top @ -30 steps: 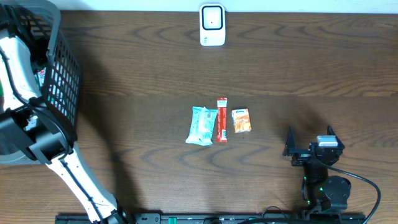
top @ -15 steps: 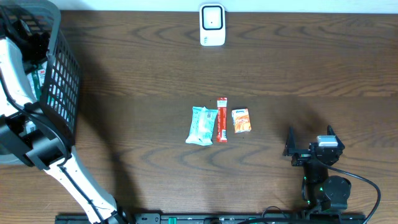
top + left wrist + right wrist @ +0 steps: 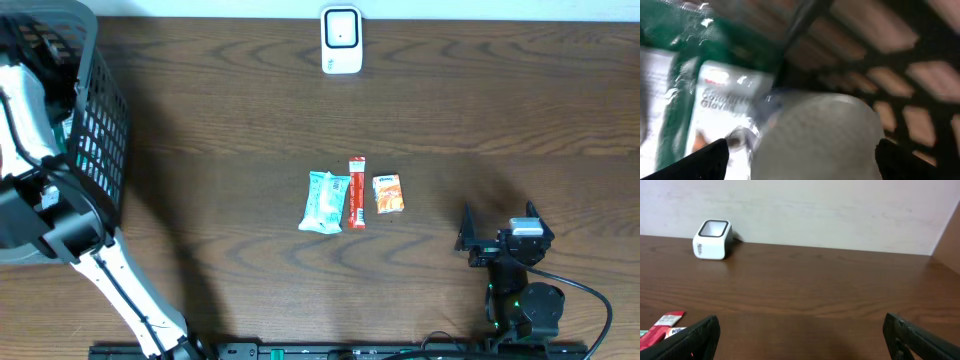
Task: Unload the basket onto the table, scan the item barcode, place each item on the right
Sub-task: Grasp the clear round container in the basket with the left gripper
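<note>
My left arm reaches into the black mesh basket at the table's left edge, and its gripper is hidden there in the overhead view. In the left wrist view the left gripper is open, close above a pale grey rounded thing and a green-and-white packet; nothing is held. The white scanner stands at the far middle edge. My right gripper rests open and empty at the near right.
Three items lie mid-table: a light-blue packet, a red stick and an orange packet. The right wrist view shows the scanner far left and the red stick at its lower left.
My left arm has shifted inside the basket and its jaws have spread a little wider. The right arm and the table items have not moved.
</note>
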`<state>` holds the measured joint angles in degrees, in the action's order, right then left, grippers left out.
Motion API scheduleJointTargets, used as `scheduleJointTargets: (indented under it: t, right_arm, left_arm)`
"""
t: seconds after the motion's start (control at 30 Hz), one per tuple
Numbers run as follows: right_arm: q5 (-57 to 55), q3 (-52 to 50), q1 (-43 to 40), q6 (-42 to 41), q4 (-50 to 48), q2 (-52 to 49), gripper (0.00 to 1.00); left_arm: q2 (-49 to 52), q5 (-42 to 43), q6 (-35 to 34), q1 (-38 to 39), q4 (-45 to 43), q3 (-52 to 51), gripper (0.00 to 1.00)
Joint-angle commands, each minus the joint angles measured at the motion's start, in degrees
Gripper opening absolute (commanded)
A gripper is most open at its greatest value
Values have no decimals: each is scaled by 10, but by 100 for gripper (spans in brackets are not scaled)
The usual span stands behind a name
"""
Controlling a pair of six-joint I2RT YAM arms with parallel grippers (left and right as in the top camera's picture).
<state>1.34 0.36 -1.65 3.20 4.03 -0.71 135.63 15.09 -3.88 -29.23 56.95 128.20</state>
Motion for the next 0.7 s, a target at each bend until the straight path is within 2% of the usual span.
scheduleJointTargets:
  t: [0.0,0.17,0.37,0.5,0.57,0.67]
  right_arm:
    - [2,-1,-5,3,2,2,99]
    - [2,0,-5,3,2,2,99]
    - [2,-1,-5,3,2,2,99]
    - [2,-1,-5,3,2,2,99]
    - [2,-1,-5,3,2,2,99]
    - [2,-1,-5,3,2,2,99]
  left_arm:
    - [31,-17,0,7,14,-5,92]
    - [46,-17,-1,7,13,-5,92]
    - [25,-88,-6,-2,29,-5,92]
    - [4,-93,-16,-10,30,-5,92]
    - [-1,-75,-16,-11,30,-5,92]
    - [-1,-3,-16,-11,28,-5,92]
